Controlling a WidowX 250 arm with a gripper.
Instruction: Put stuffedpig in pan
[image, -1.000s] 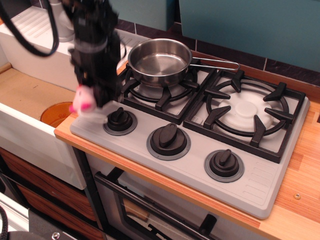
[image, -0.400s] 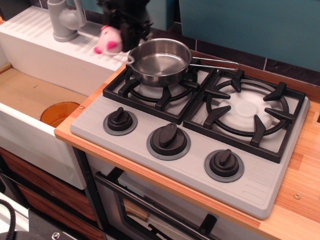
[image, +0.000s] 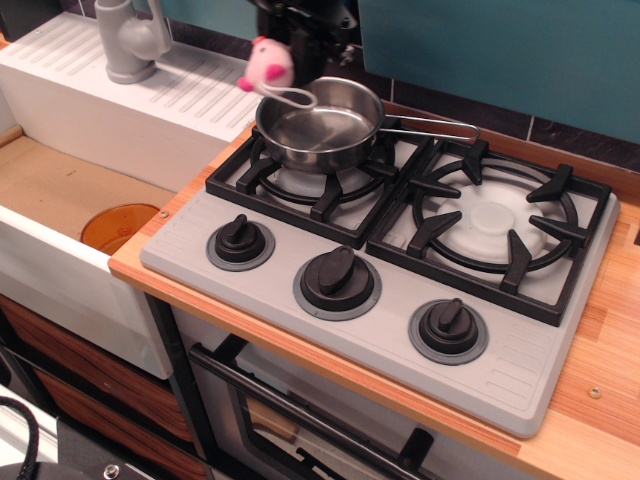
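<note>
I see the wooden worktop (image: 600, 340) running along the lower right of the frame, carrying the grey stove (image: 380, 300). On the stove's upper-left burner sits the pan (image: 320, 125), its wire handle pointing right. The gripper (image: 300, 35) hangs at the top centre of the frame, dark and partly cut off by the edge, reaching down from above. I read the jaws as clenched on the stuffedpig (image: 268, 65), which hangs at their left side, in the air, over the pan's upper-left rim. Its white string loop (image: 290, 97) dangles down across that rim. The pan's centre lies to the lower right of the pig, so I judge a short shift that way before letting go.
</note>
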